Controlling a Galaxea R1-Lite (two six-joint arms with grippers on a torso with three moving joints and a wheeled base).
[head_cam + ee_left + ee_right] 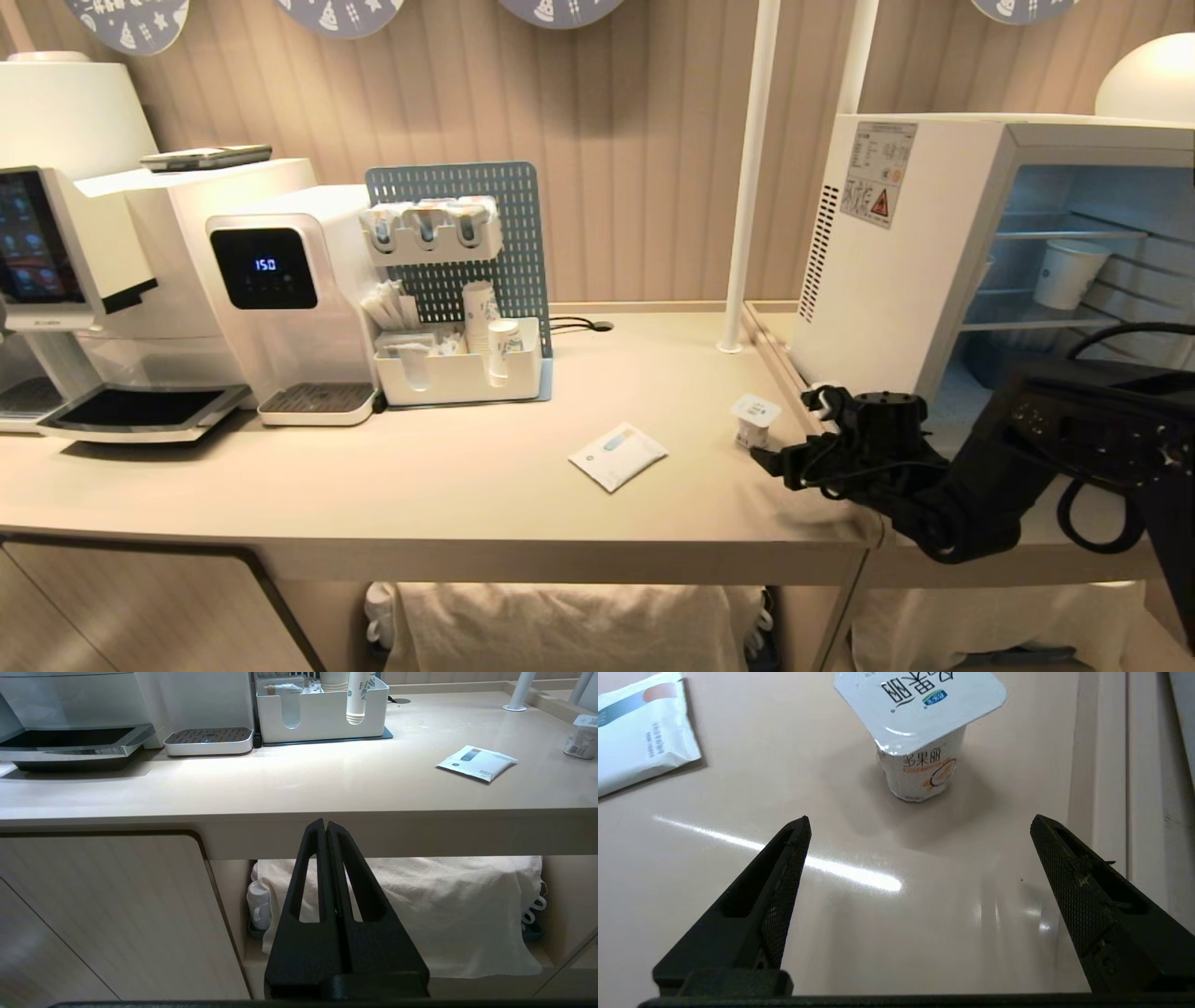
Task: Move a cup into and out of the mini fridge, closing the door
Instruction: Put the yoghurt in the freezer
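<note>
The cup (754,420), a small white pot with a square foil lid, stands upright on the beige counter, just left of the mini fridge (896,252). The fridge stands open, showing its wire shelves; the door is out of view. My right gripper (782,427) hovers low over the counter right beside the cup. In the right wrist view it (920,820) is open wide with the cup (920,742) just beyond its fingertips and nothing between them. My left gripper (325,823) is shut and empty, parked below the counter's front edge; the cup (581,737) shows far off to one side.
A white sachet (617,455) lies left of the cup. A paper cup (1067,273) sits on a fridge shelf. At the back stand a white pole (747,187), an organiser with paper cups (457,373) and a water dispenser (280,299). A raised lip (775,359) runs beside the fridge.
</note>
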